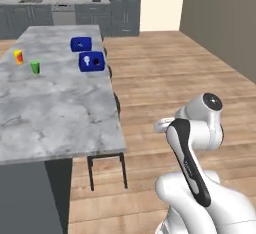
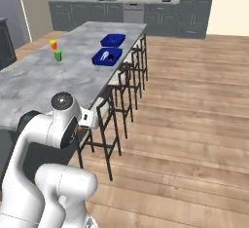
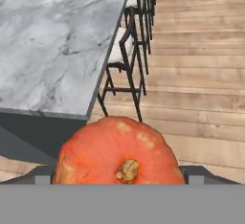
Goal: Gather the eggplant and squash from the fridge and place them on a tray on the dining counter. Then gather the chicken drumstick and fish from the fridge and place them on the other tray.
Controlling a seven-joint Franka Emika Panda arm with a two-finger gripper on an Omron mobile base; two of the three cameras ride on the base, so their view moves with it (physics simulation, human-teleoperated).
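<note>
Your squash (image 3: 118,153) sat between the tips of the tool (image 3: 119,177), orange and ribbed, its tan stem facing the hand camera. The dark fingers (image 3: 42,176) stood wide on either side of it, pressed to its flanks, so the tool was gripping the squash at nearly full spread. In the right base view a sliver of orange showed just beside the white wrist, tucked under the arm's elbow.

Beyond the squash you had the near corner of the marble surface (image 3: 52,50), with a row of black stools (image 3: 125,60) along its edge and plank floor (image 3: 201,74) to the side. The squash hung off the surface, above the floor near that corner.

Far up the surface lay two blue trays. The nearer tray (image 1: 91,61) already held something pale and something dark, too small to name. The farther tray (image 1: 80,43) lay just behind it, with only a faint pale mark inside. Well apart from both, toward the opposite edge, stood a green cup (image 1: 35,67) and a yellow-and-red cup (image 1: 18,56), close to each other.

Grey cabinets (image 1: 125,15) lined the back wall, with a sink and a dishwasher among them.
</note>
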